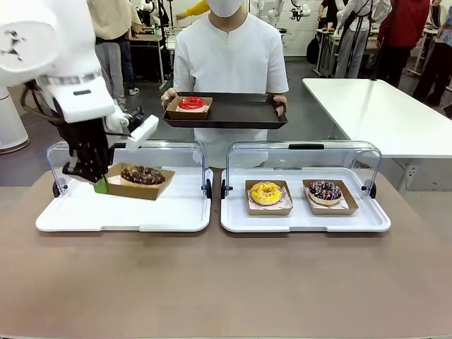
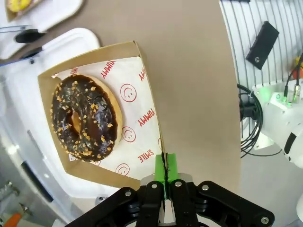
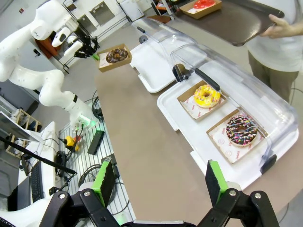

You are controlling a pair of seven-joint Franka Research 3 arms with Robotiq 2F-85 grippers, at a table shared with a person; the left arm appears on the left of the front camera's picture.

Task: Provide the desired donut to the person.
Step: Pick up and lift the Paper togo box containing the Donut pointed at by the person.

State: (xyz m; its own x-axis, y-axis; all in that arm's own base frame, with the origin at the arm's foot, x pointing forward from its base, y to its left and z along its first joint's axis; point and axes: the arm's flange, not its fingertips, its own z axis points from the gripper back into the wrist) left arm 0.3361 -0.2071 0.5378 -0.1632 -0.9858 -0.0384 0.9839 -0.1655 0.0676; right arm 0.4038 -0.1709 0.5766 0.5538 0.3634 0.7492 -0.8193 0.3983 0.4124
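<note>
My left gripper (image 1: 101,185) (image 2: 165,171) is shut on the edge of a brown cardboard tray (image 1: 152,191) (image 2: 147,90) that carries a chocolate donut with nut bits (image 1: 143,174) (image 2: 85,118) (image 3: 115,55), lifted a little above the left white tray (image 1: 106,212). The person (image 1: 229,49) in a white top stands at the far side holding a dark serving tray (image 1: 233,116) with a red donut (image 1: 192,103) on it. A yellow donut (image 1: 266,192) (image 3: 207,96) and a sprinkled chocolate donut (image 1: 325,191) (image 3: 241,130) sit in the right white tray (image 1: 304,222). My right gripper (image 3: 158,182) hangs open high above the table.
Both white trays have clear lids (image 1: 304,152) raised at the back. A white table (image 1: 381,113) stands at the far right. Bystanders stand in the background. The brown table (image 1: 226,282) spreads out in front of the trays.
</note>
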